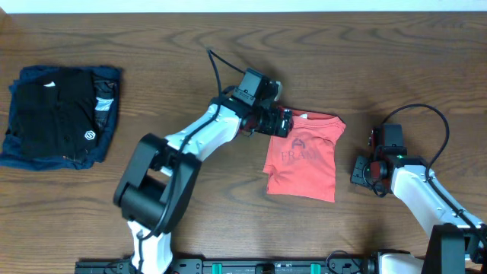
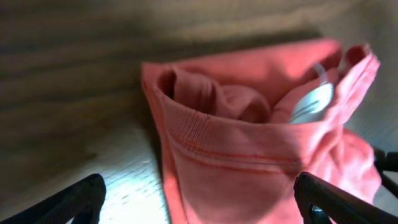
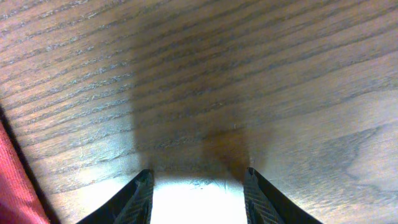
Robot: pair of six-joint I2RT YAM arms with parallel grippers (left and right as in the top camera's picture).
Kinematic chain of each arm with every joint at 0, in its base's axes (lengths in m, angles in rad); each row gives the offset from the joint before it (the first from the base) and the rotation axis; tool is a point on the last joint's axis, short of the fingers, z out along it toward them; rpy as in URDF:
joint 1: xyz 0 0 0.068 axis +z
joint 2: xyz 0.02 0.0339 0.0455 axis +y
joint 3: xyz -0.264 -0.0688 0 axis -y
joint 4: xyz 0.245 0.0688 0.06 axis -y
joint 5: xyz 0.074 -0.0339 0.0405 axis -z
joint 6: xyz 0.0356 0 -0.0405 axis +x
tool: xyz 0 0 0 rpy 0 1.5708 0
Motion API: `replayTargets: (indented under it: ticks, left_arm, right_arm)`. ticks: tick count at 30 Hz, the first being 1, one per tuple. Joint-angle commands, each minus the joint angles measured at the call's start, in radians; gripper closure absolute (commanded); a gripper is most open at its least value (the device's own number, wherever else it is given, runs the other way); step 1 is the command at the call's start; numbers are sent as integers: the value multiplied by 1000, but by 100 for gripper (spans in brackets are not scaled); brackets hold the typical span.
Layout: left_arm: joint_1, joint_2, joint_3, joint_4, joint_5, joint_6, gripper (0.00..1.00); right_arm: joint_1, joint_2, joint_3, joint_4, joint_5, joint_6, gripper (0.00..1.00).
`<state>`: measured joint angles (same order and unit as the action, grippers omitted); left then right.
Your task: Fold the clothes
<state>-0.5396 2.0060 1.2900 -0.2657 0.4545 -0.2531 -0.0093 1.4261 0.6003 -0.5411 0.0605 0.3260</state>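
The coral-red T-shirt (image 1: pixel 303 160) lies folded into a narrow rectangle in the middle of the table, its faint lettering facing up. My left gripper (image 1: pixel 278 120) is open at the shirt's top left corner, near the collar. In the left wrist view the folded shirt edge (image 2: pixel 249 155) with its stitched hem lies between and ahead of the wide-open fingers (image 2: pixel 202 202). My right gripper (image 1: pixel 362 169) is open and empty, low over bare wood just right of the shirt. The right wrist view shows its fingers (image 3: pixel 198 193) over the table, with a sliver of the shirt (image 3: pixel 12 186) at the left edge.
A folded black garment with a small white logo (image 1: pixel 57 114) lies on a folded navy-blue garment (image 1: pixel 110 106) at the far left. The wooden table (image 1: pixel 228 46) stretches around everything.
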Motion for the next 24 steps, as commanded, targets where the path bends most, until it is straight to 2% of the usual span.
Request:
replayTargets:
  ticks: [1,5,6,8,9,12,13,15,24]
  left_arm:
    - [-6,63,-3,31,105,19,2]
    - [-32,124,-3,79,192,11,1]
    - [-42,134,-3,80,191,9,5]
    - [-59,140,-3,80,191,9,31]
    - [-63,140,-3,81,191,10,49]
    - [-54,121,-3,90,188,10,91]
    - [-44,109,-2,92,187,10,94]
    - [-13,77,3,84,147,9,94]
    - [223,-269,4,-68,-299,5,94]
  right_arm:
    - [-5,6,-2,0,10,-9,54]
    - [-5,6,-2,-3,10,-9,54]
    - [-5,6,-2,-5,10,-9,54]
    - [-5,6,-2,-9,11,-9,54]
    - [-5,6,-2,-10,11,-9,54]
    - [-5,6,-2,-9,10,-9,54]
    - [-5,6,-2,-10,10,-9,54]
    - [-5,6,-2,-12,11,-9,54]
    - [-5,6,-2,-23,11,-21,53]
